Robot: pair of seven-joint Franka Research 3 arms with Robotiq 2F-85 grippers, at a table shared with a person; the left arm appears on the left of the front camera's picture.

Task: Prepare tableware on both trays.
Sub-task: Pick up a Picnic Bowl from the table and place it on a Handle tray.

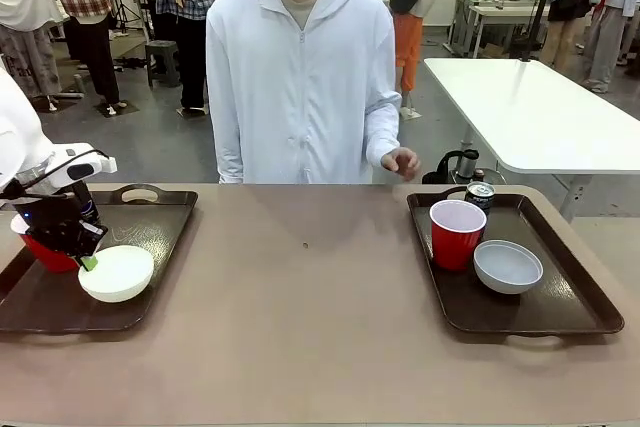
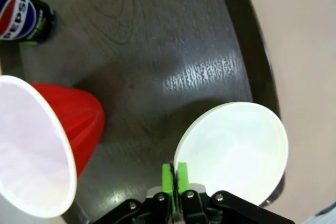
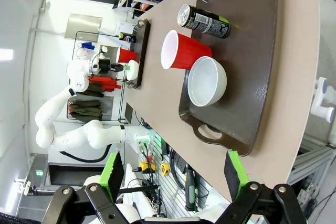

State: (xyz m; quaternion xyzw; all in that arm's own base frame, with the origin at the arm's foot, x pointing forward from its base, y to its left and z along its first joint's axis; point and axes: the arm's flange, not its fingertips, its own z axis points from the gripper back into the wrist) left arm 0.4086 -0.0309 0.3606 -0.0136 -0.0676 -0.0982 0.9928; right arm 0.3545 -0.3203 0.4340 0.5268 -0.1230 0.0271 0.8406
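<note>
1. You're looking at two brown trays: the left tray (image 1: 150,209) is sitting under the left arm, the right tray (image 1: 570,292) is lying well apart across the table (image 1: 320,317).
2. Right tray is already carrying a red cup (image 1: 456,233), a pale bowl (image 1: 507,266) just beside it and a dark can (image 1: 480,195) behind the cup. That set is looking complete.
3. Left tray is holding the white bowl (image 1: 117,273), a second red cup (image 1: 45,252) beside it and a can (image 2: 23,14) at the far corner.
4. Your left gripper (image 2: 176,174) is standing with its green pads pressed together at the white bowl's near rim; whether the rim is pinched between them you can't tell. The bowl is lying just ahead of the fingers, toward the tray's table-side edge.
5. Your right gripper (image 3: 173,174) is hanging with jaws wide apart, holding nothing, off to the side of its tray.
6. Left arm is clearly the nearer one for any bowl adjustment.
7. The person's hand (image 1: 400,161) is hovering behind the table, touching nothing.
</note>
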